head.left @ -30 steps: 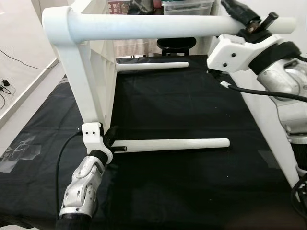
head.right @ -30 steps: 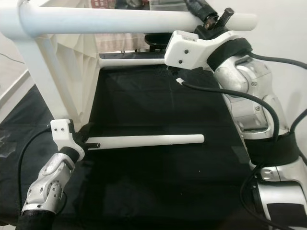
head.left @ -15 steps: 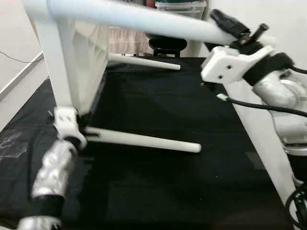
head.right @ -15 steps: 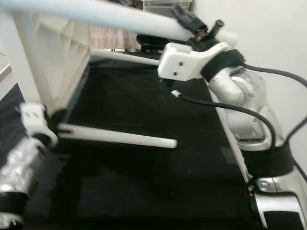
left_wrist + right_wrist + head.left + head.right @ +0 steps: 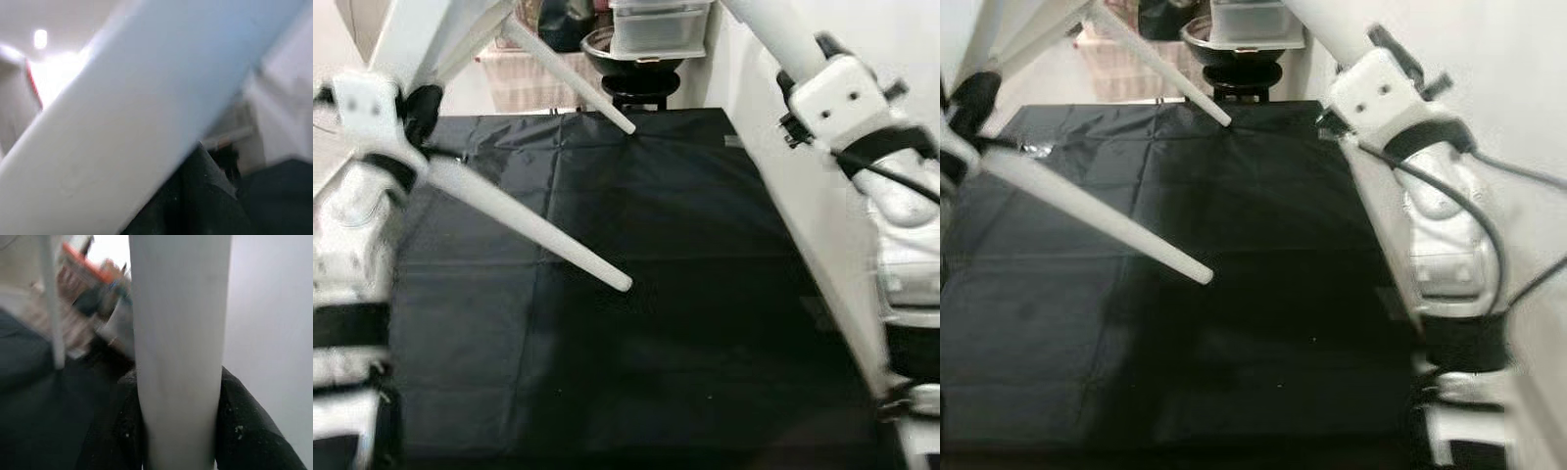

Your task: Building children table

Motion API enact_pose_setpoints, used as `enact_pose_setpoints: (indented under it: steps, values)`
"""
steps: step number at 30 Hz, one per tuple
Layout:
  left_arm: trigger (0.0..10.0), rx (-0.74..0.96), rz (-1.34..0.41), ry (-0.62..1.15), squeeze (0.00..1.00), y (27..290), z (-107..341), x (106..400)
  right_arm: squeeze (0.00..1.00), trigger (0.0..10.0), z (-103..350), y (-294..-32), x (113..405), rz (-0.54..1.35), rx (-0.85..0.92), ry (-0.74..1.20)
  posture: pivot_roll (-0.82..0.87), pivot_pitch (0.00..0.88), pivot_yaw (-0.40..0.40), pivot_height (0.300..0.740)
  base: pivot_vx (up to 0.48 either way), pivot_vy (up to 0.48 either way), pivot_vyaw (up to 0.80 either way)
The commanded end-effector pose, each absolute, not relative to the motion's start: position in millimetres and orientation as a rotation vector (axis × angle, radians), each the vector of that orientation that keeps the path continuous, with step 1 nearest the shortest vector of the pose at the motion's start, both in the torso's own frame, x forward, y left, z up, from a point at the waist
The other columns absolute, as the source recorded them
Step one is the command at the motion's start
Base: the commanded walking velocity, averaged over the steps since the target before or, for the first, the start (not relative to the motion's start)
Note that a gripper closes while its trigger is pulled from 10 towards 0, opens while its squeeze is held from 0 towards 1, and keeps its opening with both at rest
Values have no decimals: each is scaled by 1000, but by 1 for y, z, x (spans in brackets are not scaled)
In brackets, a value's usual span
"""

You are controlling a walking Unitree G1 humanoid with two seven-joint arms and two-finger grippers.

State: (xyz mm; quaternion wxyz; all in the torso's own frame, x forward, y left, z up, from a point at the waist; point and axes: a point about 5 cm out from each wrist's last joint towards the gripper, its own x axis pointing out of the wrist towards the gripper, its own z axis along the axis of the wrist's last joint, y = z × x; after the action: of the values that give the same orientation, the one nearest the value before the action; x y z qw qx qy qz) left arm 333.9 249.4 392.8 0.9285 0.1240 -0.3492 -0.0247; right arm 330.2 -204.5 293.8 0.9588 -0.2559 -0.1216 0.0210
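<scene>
The white children's table is held up and tilted above the black mat point(image 5: 656, 294). One white leg point(image 5: 529, 220) slants down from upper left, its tip hanging over the mat's middle. My left gripper point(image 5: 419, 106) is shut on the table top's edge, beside that leg's top; in the left wrist view the edge point(image 5: 122, 122) lies against a black finger point(image 5: 200, 196). A second leg point(image 5: 573, 78) slants down further back. My right gripper point(image 5: 818, 54) is shut on a third leg point(image 5: 773, 24) at upper right; the right wrist view has that leg point(image 5: 178, 347) between black fingers point(image 5: 244, 431).
A clear plastic box point(image 5: 661, 24) sits over a black stool point(image 5: 641, 83) beyond the mat's far edge, with a pale basket point(image 5: 524, 78) to its left. A white wall point(image 5: 1528, 98) runs along the right side. The picture is blurred.
With the right arm lowering, the left arm has risen and swung the table up; the legs that lay level now slant down toward the mat. The whole view has also shifted.
</scene>
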Motion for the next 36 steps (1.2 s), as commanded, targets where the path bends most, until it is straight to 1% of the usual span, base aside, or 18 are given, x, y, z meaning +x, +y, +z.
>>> enact_pose_setpoints:
  steps: [1,2,3,5,6,7,9,11,16,17,19,20,23,26,29,32,33,36]
  values:
    - [10000,263,-2,-861,0,262,430,310,0,0,225,-218,332,24,-331,95,-29,126,65,740,0,0,0]
    - [10000,274,-22,-866,0,257,433,311,0,0,211,-210,329,50,-271,139,-26,127,72,740,0,0,0]
    - [10000,274,-22,-866,0,257,433,311,0,0,211,-210,329,50,-271,139,-26,127,72,740,0,0,0]
    - [10000,283,-47,-867,0,251,435,312,0,0,196,-197,326,87,-197,191,-21,129,75,740,0,0,0]
    - [10000,283,-47,-867,0,251,435,312,0,0,196,-197,326,87,-197,191,-21,129,75,740,0,0,0]
    - [10000,277,-63,-861,0,248,434,313,0,0,191,-183,323,137,-174,214,-21,130,78,740,0,0,0]
    - [10000,263,-77,-853,0,244,431,315,0,0,189,-175,321,175,-170,222,-20,132,77,740,0,0,0]
    - [10000,258,-83,-849,0,243,430,315,0,0,189,-172,321,186,-169,225,-20,132,77,740,0,0,0]
    - [10000,212,-113,-785,0,234,406,320,0,0,189,-148,314,306,-124,255,-26,132,85,740,0,0,0]
    - [10000,196,-117,-761,0,231,396,322,0,10000,191,-141,313,337,-116,239,-29,132,85,740,0,0,0]
    - [10000,179,-127,-739,0,228,387,324,0,10000,193,-135,311,365,-108,226,-29,132,85,740,0,0,0]
    - [10000,167,-141,-707,1000,223,374,326,1000,10000,195,-131,310,377,-92,204,-34,131,87,740,0,0,0]
    - [10000,136,-176,-646,1000,213,349,328,1000,10000,198,-128,309,385,-72,162,-34,131,87,740,0,0,0]
    - [10000,118,-178,-624,1000,211,340,328,1000,10000,199,-131,308,377,-73,147,-40,129,89,740,0,0,0]
    - [10000,80,-173,-585,1000,206,323,327,1000,10000,199,-139,305,361,-79,116,-44,126,89,740,0,0,0]
    - [10000,33,-171,-492,1000,196,289,322,1000,10000,195,-156,294,342,-83,103,-52,122,87,740,0,0,0]
    - [10000,33,-171,-492,1000,196,289,322,1000,10000,195,-156,294,342,-83,103,-52,122,87,740,0,0,0]
    - [10000,8,-183,-384,1000,184,253,315,1000,10000,185,-168,283,330,-73,120,-64,115,85,740,0,0,0]
